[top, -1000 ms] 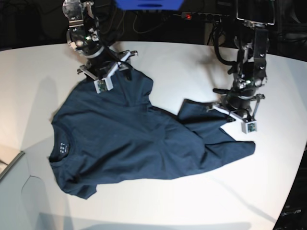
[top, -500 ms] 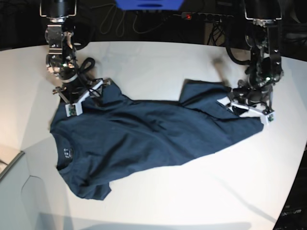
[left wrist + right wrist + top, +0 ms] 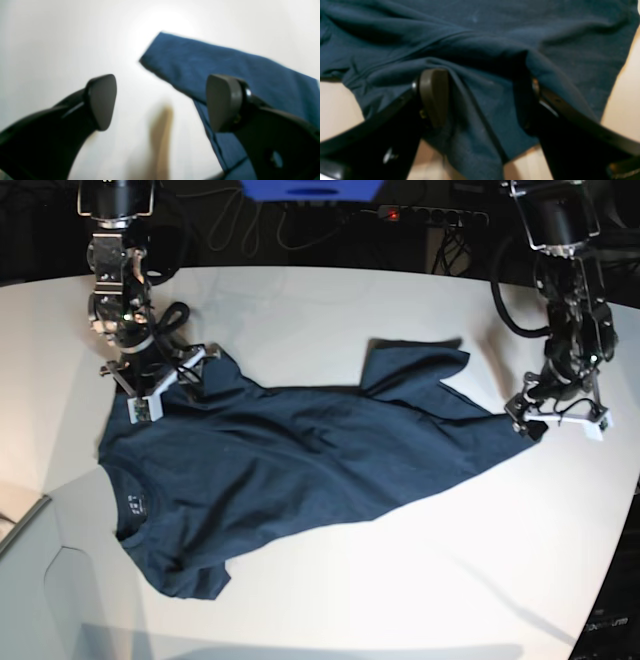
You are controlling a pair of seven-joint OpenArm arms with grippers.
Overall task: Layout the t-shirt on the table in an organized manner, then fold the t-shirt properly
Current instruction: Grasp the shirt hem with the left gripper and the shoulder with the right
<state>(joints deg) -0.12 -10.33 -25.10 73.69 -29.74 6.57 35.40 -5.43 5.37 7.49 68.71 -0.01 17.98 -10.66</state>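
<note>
The left gripper (image 3: 160,102) hung wide apart and empty; the right gripper (image 3: 482,100) gaped over bunched t-shirt (image 3: 300,470), so any tug could rumple it further

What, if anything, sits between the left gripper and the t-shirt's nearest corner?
Nothing visible does. In the left wrist view, the left gripper is open over bare table, and the t-shirt corner lies just ahead, with only white tabletop between. In the base view that gripper is at the shirt's edge.
</note>
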